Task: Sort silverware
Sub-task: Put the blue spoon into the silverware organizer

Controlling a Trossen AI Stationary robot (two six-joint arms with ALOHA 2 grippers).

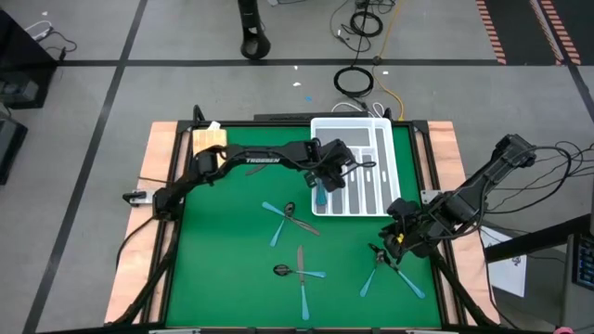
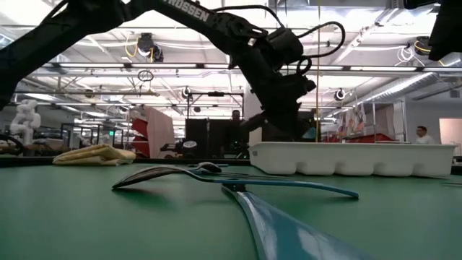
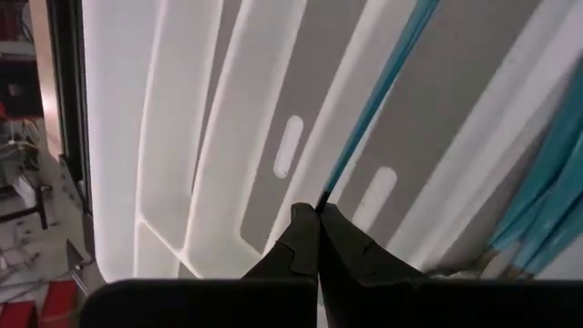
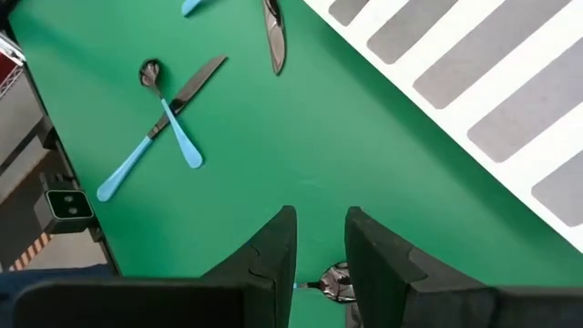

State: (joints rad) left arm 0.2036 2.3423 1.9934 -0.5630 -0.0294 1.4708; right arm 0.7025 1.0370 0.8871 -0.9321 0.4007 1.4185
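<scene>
Here the piece in hand is a light-blue-handled utensil (image 3: 383, 82), pinched at its dark metal end by the left gripper (image 3: 318, 211), whose fingers are closed tight on it; which kind of utensil it is I cannot tell. It hangs handle-first over the white tray (image 1: 327, 130), above a divider between two long compartments, and a few blue handles (image 3: 542, 210) already lie in a compartment to one side. In the high view the left gripper (image 1: 322, 176) sits over the tray's near-left part. I judge the step as placement: the piece is carried and not yet released. Outward on the green mat (image 1: 223, 278) loose silverware waits: a crossed pair (image 1: 290, 218) just short of the tray, a knife (image 1: 302, 269) crossed with a spoon (image 1: 295, 272) nearer the front edge, and another crossed pair (image 1: 388, 267) at the right. The right gripper (image 1: 397, 243) hovers well above the mat near that last pair, fingers narrowly parted with nothing between them, a spoon bowl (image 4: 335, 281) beneath. Next move, as I read it: line the held piece along one compartment, clear of the divider, lower, then open. The right arm needs a clean descent onto one handle, not both.
</scene>
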